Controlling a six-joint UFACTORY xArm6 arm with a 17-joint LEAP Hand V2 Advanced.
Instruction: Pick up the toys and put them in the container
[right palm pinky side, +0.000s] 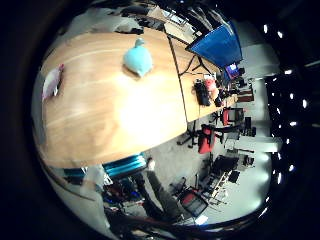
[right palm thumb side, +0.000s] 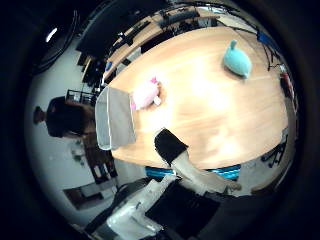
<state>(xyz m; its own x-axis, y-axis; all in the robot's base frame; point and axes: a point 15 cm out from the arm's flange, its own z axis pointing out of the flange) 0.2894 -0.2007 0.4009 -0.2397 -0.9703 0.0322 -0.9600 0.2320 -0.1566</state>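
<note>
A teal plush toy (right palm thumb side: 237, 60) lies on the round wooden table (right palm thumb side: 215, 105), toward its far side; it also shows in the little finger side view (right palm pinky side: 137, 58). A pink plush toy (right palm thumb side: 148, 93) lies near the table's edge, right beside a grey container (right palm thumb side: 115, 117). In the little finger side view the pink toy (right palm pinky side: 52, 82) sits at the table's rim. My right hand (right palm thumb side: 178, 158) is high above the table, away from both toys. One black-tipped finger reaches into the thumb side view, fairly straight, with nothing in it.
A blue screen (right palm pinky side: 215, 45) stands beyond the table, with desks behind it. A red chair (right palm pinky side: 207, 135) and black chairs stand on the floor beside the table. A person in a dark shirt is beyond the container's side.
</note>
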